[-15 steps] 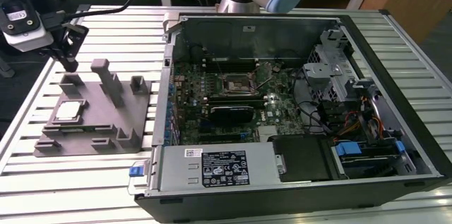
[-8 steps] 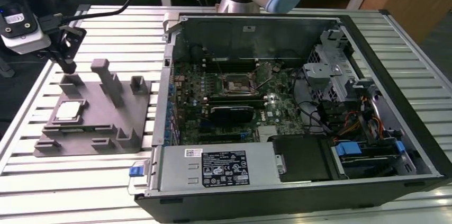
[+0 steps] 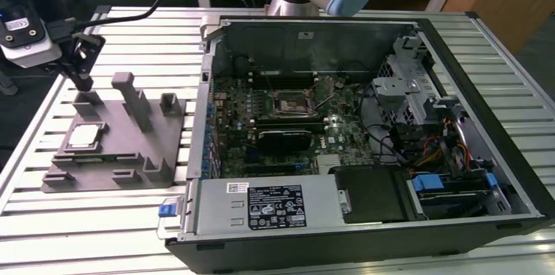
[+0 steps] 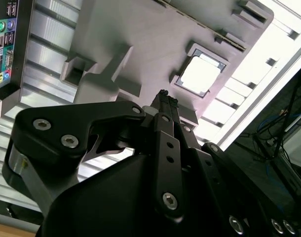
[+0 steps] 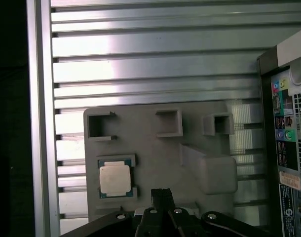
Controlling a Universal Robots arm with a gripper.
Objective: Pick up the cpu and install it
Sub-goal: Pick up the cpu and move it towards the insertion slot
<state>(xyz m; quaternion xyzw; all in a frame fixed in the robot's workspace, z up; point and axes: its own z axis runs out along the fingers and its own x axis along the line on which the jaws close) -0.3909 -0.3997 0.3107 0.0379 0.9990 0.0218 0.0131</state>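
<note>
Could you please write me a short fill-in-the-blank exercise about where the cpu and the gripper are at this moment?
1. The cpu rests in a recess of the ___ fixture.
2. The gripper hangs above the fixture, its jaws ___ on nothing.
3. In the exterior view, the fixture stands on the ___ of the open computer case.
Missing words: grey; shut; left.

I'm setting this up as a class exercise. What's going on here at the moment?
A robot arm's gripper hangs over the grey fixture at the exterior view's left, fingers together and holding nothing. The cpu lies flat in a recess of that fixture, not yet picked up. Beside the fixture lies the open computer case, with the motherboard socket inside.
</note>
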